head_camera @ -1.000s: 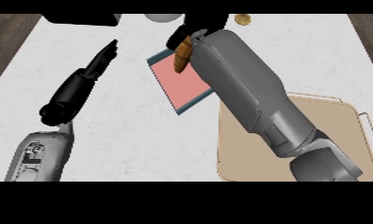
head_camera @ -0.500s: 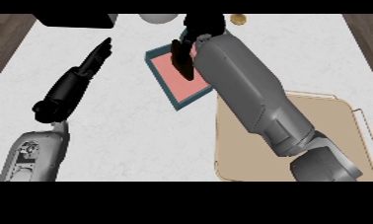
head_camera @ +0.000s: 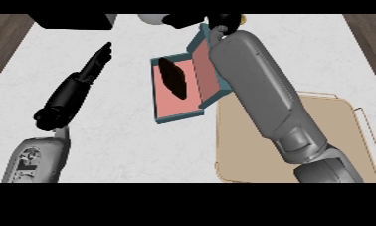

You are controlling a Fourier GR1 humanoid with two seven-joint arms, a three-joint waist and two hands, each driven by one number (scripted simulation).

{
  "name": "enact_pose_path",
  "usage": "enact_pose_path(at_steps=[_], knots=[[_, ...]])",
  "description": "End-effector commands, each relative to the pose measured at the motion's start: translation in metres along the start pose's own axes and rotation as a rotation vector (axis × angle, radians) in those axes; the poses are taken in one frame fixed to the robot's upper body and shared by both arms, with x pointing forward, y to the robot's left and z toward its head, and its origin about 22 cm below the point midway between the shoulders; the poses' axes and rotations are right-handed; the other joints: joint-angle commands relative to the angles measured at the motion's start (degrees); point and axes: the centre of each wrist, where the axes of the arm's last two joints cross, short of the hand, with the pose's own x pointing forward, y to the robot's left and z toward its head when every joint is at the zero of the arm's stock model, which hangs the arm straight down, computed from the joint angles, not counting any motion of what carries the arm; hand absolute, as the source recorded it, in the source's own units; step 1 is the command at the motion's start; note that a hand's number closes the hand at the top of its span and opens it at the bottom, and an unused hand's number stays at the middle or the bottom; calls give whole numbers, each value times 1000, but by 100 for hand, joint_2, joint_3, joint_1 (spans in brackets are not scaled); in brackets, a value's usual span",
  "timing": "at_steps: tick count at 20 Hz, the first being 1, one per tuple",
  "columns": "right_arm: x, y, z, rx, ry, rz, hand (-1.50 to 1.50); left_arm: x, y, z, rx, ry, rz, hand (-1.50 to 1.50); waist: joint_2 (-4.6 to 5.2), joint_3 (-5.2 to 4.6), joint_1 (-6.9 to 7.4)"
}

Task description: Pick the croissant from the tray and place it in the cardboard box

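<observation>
The right hand (head_camera: 219,22) sits just beyond the far edge of the cardboard box; its finger state cannot be determined. The croissant (head_camera: 175,78) lies on the cardboard box's pink floor. The left hand (head_camera: 86,73) is extended straight. The tan tray lies at right.

White counter (head_camera: 147,150) fills the view. A teal-rimmed cardboard box with a pink floor sits mid-counter; the flat tan tray (head_camera: 249,145) lies toward the near right corner. A black block (head_camera: 70,20) rests at the far left edge.
</observation>
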Motion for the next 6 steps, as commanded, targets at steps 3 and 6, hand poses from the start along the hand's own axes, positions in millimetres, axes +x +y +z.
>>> enact_pose_path(at_steps=[3, 6], knots=[[-35, -20, -9, -192, 47, -274, -150, 0, 8, 10, 4, 15, -1, 0, 4, -12, -16], [-64, -22, 1, -235, 9, -279, -150, -1, 12, 11, 11, 29, 2, 0, -32, -14, -131]])
